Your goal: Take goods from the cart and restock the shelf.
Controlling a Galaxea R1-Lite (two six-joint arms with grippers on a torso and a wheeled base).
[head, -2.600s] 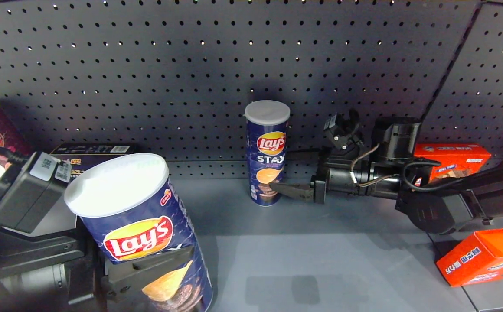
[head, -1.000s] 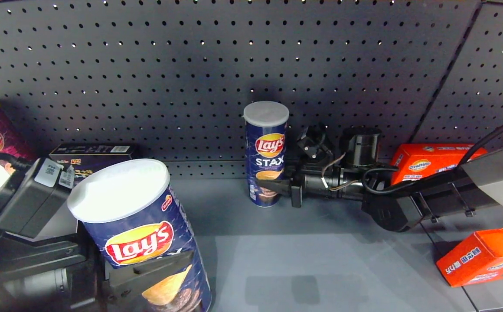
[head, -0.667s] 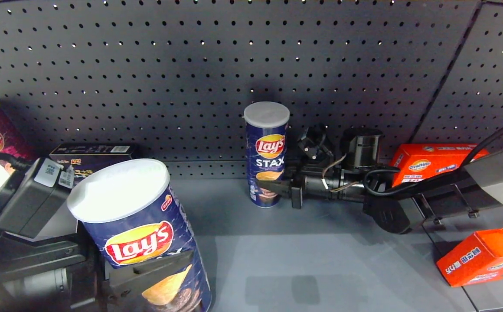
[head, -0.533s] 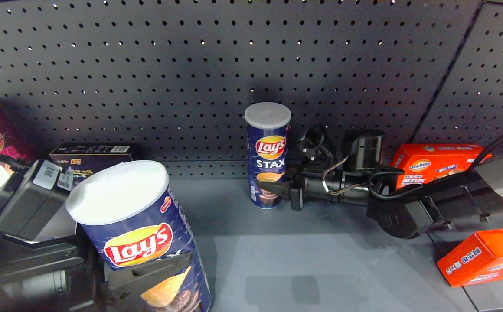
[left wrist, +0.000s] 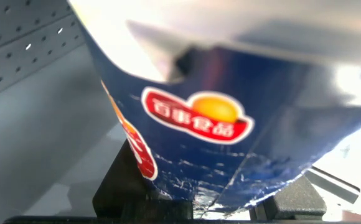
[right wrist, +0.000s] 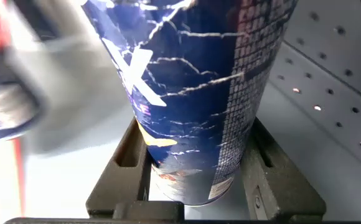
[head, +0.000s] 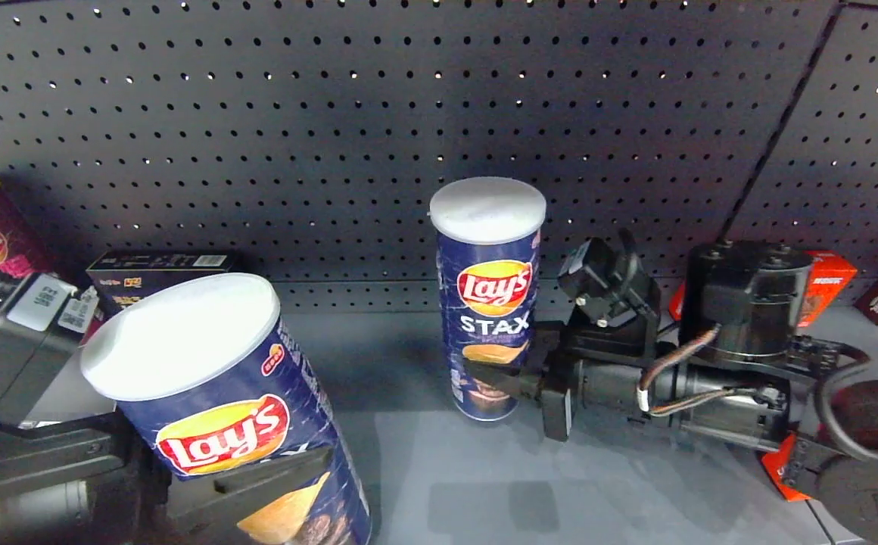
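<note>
The right gripper (head: 493, 376) is clamped low on the far can (head: 493, 303), which stands upright mid-shelf (head: 424, 469) in front of the pegboard (head: 333, 113) — a low grip, probably so the base can be set down flat (whether it already touches the board I cannot tell). The left gripper (head: 257, 477) is closed round the near can (head: 212, 393), tilted at the near left — parked there, I judge, well clear of the right arm's spot.

Dim light comes from the front; bright pinpoints shine through the pegboard (head: 318, 113) holes. The far can (head: 490, 303) throws a soft shadow behind it, and glare whitens the near can (head: 219, 401) lid.
</note>
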